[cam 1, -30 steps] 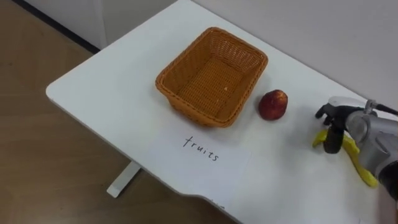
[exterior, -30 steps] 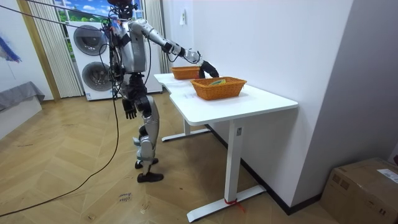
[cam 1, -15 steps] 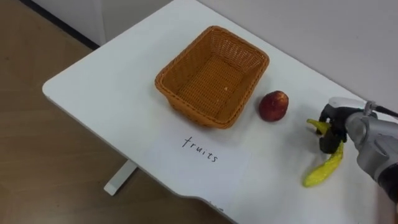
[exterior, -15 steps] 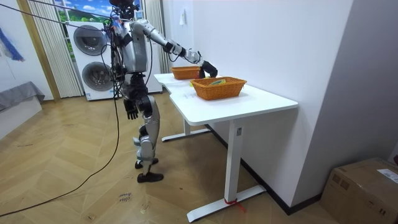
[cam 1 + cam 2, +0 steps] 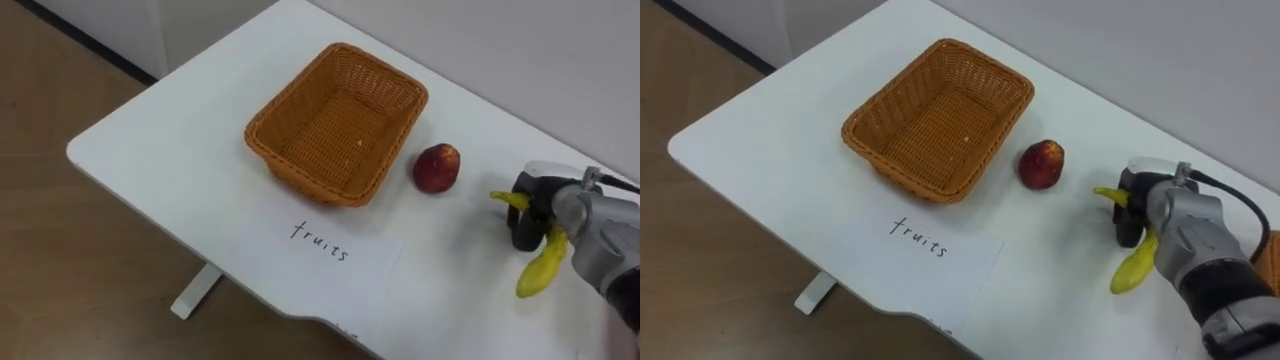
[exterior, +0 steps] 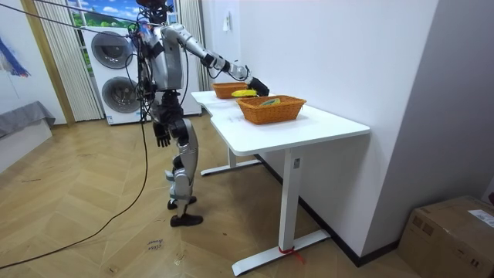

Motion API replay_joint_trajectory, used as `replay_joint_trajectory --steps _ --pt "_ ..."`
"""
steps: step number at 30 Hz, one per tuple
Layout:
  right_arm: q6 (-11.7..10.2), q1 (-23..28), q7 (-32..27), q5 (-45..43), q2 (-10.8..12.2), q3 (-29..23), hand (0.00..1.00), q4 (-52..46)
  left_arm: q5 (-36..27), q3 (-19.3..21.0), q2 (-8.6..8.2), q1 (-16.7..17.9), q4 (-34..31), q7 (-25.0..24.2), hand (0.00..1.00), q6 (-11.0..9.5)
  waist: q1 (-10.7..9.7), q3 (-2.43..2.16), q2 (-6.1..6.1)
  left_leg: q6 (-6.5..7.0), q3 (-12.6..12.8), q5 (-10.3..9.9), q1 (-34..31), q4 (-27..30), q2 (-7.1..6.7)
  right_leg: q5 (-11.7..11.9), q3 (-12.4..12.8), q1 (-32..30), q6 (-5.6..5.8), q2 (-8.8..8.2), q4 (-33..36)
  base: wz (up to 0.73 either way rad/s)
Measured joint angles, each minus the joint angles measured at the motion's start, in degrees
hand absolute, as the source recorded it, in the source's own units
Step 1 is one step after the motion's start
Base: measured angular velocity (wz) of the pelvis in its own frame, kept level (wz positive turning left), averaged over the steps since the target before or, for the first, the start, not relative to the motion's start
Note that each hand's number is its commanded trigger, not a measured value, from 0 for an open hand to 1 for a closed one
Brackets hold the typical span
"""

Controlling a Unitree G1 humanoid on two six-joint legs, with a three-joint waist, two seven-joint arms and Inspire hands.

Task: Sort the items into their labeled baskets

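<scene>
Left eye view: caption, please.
Right hand holds a banana near a red fruit and an empty wicker basket.

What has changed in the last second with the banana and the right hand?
The right hand, curled round the yellow banana, has raised it off the white table. The banana's free end swung from pointing lower right to hanging down. The empty orange wicker basket, the red apple and the handwritten paper label stayed put. The left hand hangs at the robot's side.

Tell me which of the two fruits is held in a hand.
The yellow banana, gripped in the right hand; the red apple lies free on the white table beside the woven basket.
</scene>
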Motion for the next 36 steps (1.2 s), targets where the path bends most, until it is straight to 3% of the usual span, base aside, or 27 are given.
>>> replay_joint_trajectory --steps 1,3,4,10,15,20,28,36 --pt "-0.55 0.13 -0.10 0.19 0.00 -0.40 1.00 -0.05 -0.01 0.00 -0.04 0.07 0.24 0.40 0.00 -0.16 -0.12 -0.23 0.16 0.01 0.48 0.07 0.35 -0.30 0.10 0.00 0.39 0.08 0.00 0.01 -0.01 -0.13" --pt "-1.53 0.59 -0.52 0.67 0.00 -0.87 1.00 -1.06 -0.16 -0.02 -0.04 0.09 1.26 0.64 0.00 -0.73 -0.82 -0.26 0.58 0.01 0.63 0.09 1.08 -0.75 0.16 0.00 0.62 0.88 0.00 0.02 -0.05 -0.05" --pt "-2.13 1.35 -0.39 1.43 -0.06 -1.57 1.00 -2.82 -0.12 0.05 -0.04 0.45 1.26 0.94 0.00 -0.87 -1.69 -0.56 0.68 0.02 0.78 0.11 1.29 -0.96 0.17 0.00 0.73 0.90 0.01 0.00 -0.04 0.00" --pt "-5.16 3.46 -0.51 5.28 -0.11 -3.64 1.00 -9.55 -0.02 1.93 -0.08 2.00 1.25 2.06 0.00 -1.48 -5.42 -0.50 0.69 -0.14 2.14 0.75 2.40 -2.88 0.37 -0.01 2.14 0.75 0.00 0.06 -0.08 -0.11" --pt "-4.84 5.82 -0.35 5.62 -0.31 -4.99 1.00 -17.60 -0.07 3.18 -0.66 3.26 0.78 2.23 0.00 -2.16 -7.31 -0.61 0.59 -0.14 2.88 0.76 3.10 -3.49 0.45 -0.01 3.04 0.84 0.00 0.07 -0.10 -0.09" --pt "-5.07 10.90 -0.38 8.67 -0.27 -9.99 1.00 -28.55 -0.03 5.01 -1.81 4.73 0.09 3.43 0.00 -2.32 -8.50 -0.61 0.93 -0.08 3.31 0.77 4.07 -3.48 0.44 -0.01 3.36 1.52 0.01 -0.01 -0.12 -0.02" --pt "-5.50 10.92 -0.64 11.34 -0.29 -16.48 1.00 -37.03 0.01 5.08 -2.58 8.25 1.03 4.70 0.00 -2.19 -10.63 -0.95 2.38 -0.07 3.57 0.77 5.77 -4.21 0.47 -0.03 4.28 2.75 0.04 -0.26 -0.05 -0.04" --pt "-5.34 10.23 -1.15 11.46 -0.30 -19.89 1.00 -47.38 -0.03 8.46 -3.74 10.62 -0.02 5.40 0.00 -2.32 -11.67 -1.21 2.10 0.07 3.91 0.95 5.94 -4.27 0.32 -0.09 4.98 2.81 0.07 -0.10 -0.04 -0.02"
